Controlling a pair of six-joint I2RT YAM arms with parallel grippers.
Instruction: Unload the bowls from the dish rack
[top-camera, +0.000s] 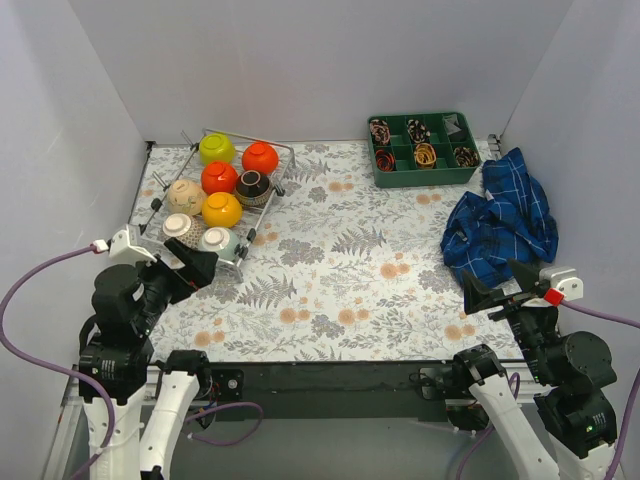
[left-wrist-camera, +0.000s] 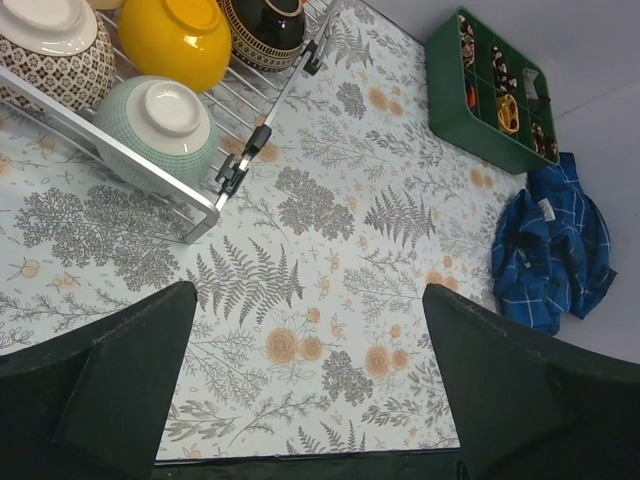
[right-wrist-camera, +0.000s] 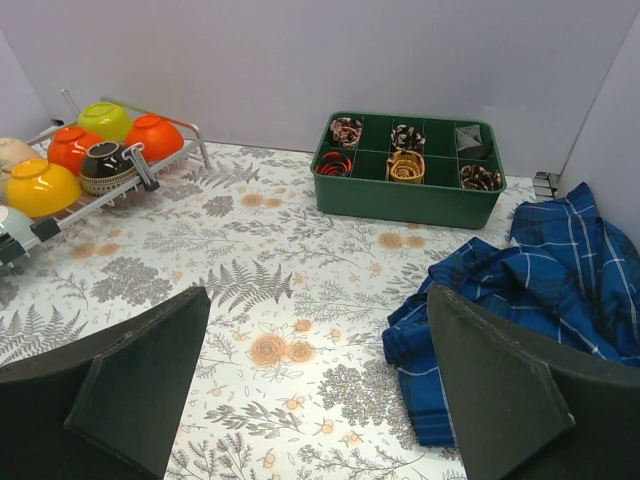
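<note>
Bowls (top-camera: 221, 209), eight, all sit in the dish rack (top-camera: 275, 185), which is at the far left of the counter (top-camera: 340, 290).

Left end effector (top-camera: 197, 268) hangs just beside the rack's near corner. Arm held high, fingers spread wide, nothing between them.

Right end effector (top-camera: 495, 285) is well apart from the rack, across the counter. Also spread and empty, next to a crumpled blue cloth (top-camera: 500, 225).

Only the top view takes in all eight bowls. Left wrist view shows the grey-green bowl (left-wrist-camera: 160, 125) at the rack's near corner overturned, foot ring up. Right wrist view shows the green tray (right-wrist-camera: 405, 195) side-on, right of the rack by the back wall, with small items in its compartments.
</note>
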